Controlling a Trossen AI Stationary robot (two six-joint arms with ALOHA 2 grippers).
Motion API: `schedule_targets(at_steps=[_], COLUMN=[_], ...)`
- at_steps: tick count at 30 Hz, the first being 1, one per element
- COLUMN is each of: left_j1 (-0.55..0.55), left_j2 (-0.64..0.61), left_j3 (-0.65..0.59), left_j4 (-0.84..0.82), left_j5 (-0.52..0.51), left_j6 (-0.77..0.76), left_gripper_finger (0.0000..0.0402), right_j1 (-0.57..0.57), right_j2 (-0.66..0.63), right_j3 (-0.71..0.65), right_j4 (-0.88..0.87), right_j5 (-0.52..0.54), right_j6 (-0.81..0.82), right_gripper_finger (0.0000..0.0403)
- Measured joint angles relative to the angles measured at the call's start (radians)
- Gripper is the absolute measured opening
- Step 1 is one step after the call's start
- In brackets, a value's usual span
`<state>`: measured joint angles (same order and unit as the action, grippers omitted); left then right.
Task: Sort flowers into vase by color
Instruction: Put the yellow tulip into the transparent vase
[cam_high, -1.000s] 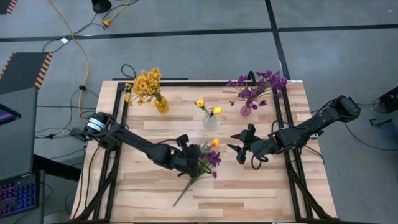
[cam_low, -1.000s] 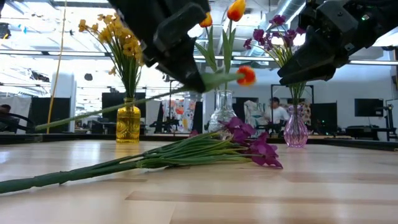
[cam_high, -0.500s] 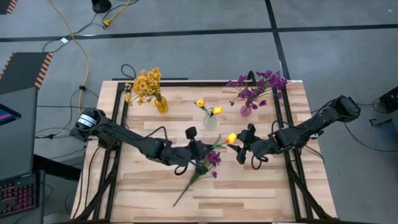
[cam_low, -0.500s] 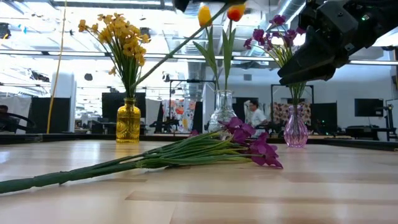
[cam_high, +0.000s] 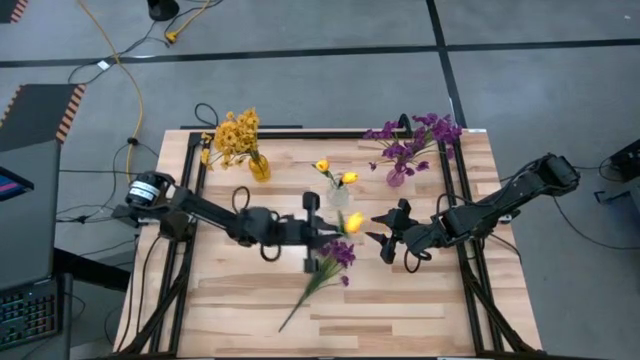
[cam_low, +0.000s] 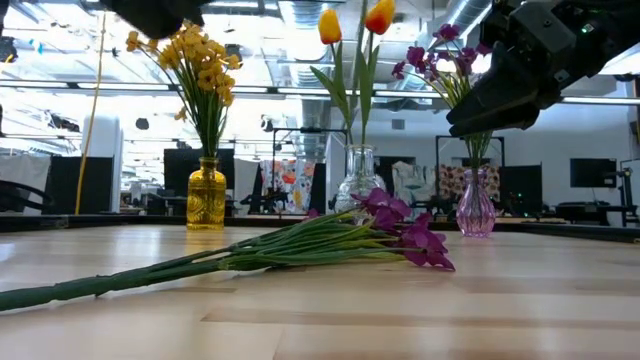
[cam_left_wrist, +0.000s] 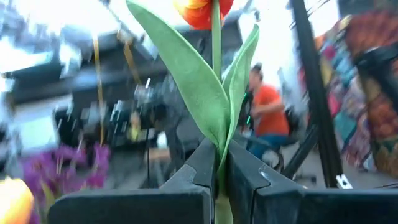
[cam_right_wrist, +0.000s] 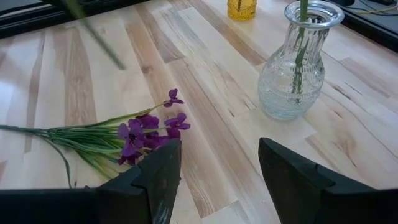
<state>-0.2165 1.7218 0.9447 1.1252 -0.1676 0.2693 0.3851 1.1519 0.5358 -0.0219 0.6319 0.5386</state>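
My left gripper (cam_high: 327, 228) hangs over the table's middle, shut on an orange-yellow tulip (cam_high: 352, 222) whose bud (cam_left_wrist: 202, 9) and green leaves (cam_left_wrist: 186, 74) fill the left wrist view. A clear vase (cam_high: 338, 193) holds two tulips (cam_low: 330, 25). A yellow vase (cam_high: 259, 167) holds the yellow flowers (cam_high: 235, 133), and a purple vase (cam_high: 397, 176) holds purple flowers (cam_high: 415, 135). A purple bunch (cam_high: 335, 255) lies flat on the table. My right gripper (cam_high: 385, 232) hovers open to the right of it, holding nothing. My left gripper pinches the tulip's stem (cam_left_wrist: 217, 163) between its two fingers, just below where the leaves part. The fingers come roughly level from the table's left. The tulip is lifted clear of the table, and its bud stands beyond and above the fingertips.
The three vases stand in a row along the far half of the table (cam_high: 400, 310). A black frame (cam_high: 190, 200) runs along the left, right and far edges. The purple bunch's long stems (cam_low: 150, 272) reach toward the near edge. A person (cam_left_wrist: 267, 106) shows in the room beyond.
My left gripper has risen and tipped from pointing down to about level, still shut on the tulip. The tulip has swung from lying nearly level over the purple bunch to standing bud-up, and its bud has left the low view.
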Motion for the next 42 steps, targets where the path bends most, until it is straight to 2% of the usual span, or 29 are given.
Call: schedule_targets(at_steps=[3, 6, 12, 15, 19, 30, 42], left_j1=[0.039, 0.07, 0.129, 0.173, 0.238, 0.351, 0.362], left_j2=[0.001, 0.0, 0.0, 0.0, 0.0, 0.001, 0.001], left_j3=[-0.076, -0.12, -0.134, -0.134, -0.134, -0.134, -0.134], left_j4=[0.199, 0.327, 0.357, 0.387, 0.392, 0.329, 0.317], left_j5=[0.156, 0.227, 0.249, 0.334, 0.442, 0.504, 0.504], left_j6=[0.081, 0.15, 0.324, 0.38, 0.35, 0.225, 0.188], left_gripper_finger=[0.0006, 0.0006, 0.0006, 0.0006, 0.0006, 0.0006, 0.0006], right_j1=[0.0, -0.001, -0.002, -0.002, -0.002, -0.002, -0.002], right_j2=[0.0, 0.0, 0.0, 0.0, 0.0, 0.0, 0.0], right_j3=[0.0, 0.0, 0.0, 0.0, 0.0, 0.0, 0.0], right_j4=[0.0, 0.0, 0.001, 0.001, 0.001, 0.001, 0.001], right_j5=[0.0, 0.003, 0.005, 0.006, 0.007, 0.007, 0.026], right_j6=[0.0, 0.0, 0.002, 0.003, 0.003, 0.003, 0.001], right_gripper_finger=[0.0243, 0.0243, 0.0243, 0.0243, 0.0243, 0.0243, 0.0243])
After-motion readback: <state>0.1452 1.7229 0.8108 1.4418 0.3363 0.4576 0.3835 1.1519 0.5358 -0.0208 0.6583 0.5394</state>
